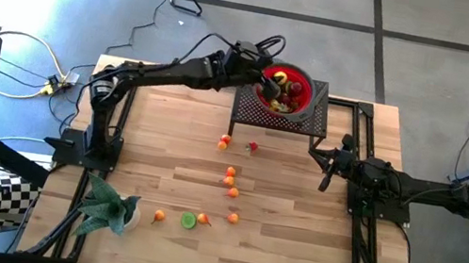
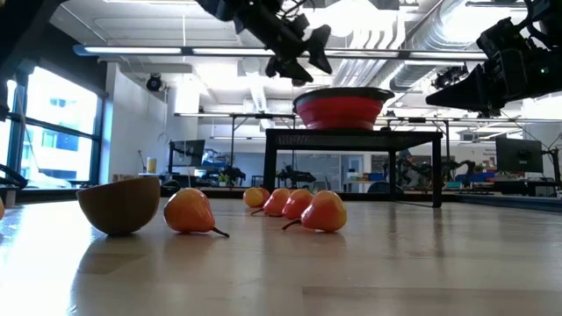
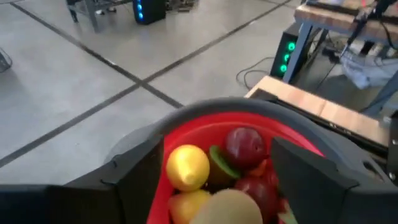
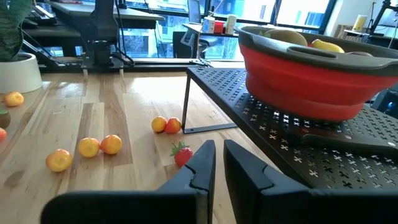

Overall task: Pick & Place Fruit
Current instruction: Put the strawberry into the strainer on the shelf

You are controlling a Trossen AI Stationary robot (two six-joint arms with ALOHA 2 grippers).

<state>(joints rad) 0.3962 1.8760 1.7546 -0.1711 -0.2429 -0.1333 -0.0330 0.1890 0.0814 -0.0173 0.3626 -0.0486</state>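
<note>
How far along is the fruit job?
Partly done. The red bowl on the rack already holds several fruits. The left end effector hovers open over the bowl; the right end effector waits by the rack. About ten fruits are left on the table.

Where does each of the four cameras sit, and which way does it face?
High: overhead, straight down on the table, both arms and the red bowl.
Low: table height, level across scattered fruit toward the bowl on its black stand; arms enter from above.
Left wrist: over the bowl, past its own open fingers.
Right wrist: near the tabletop, facing bowl and strawberry past its own fingers.
Shared: the bowl appears in all views.
</note>
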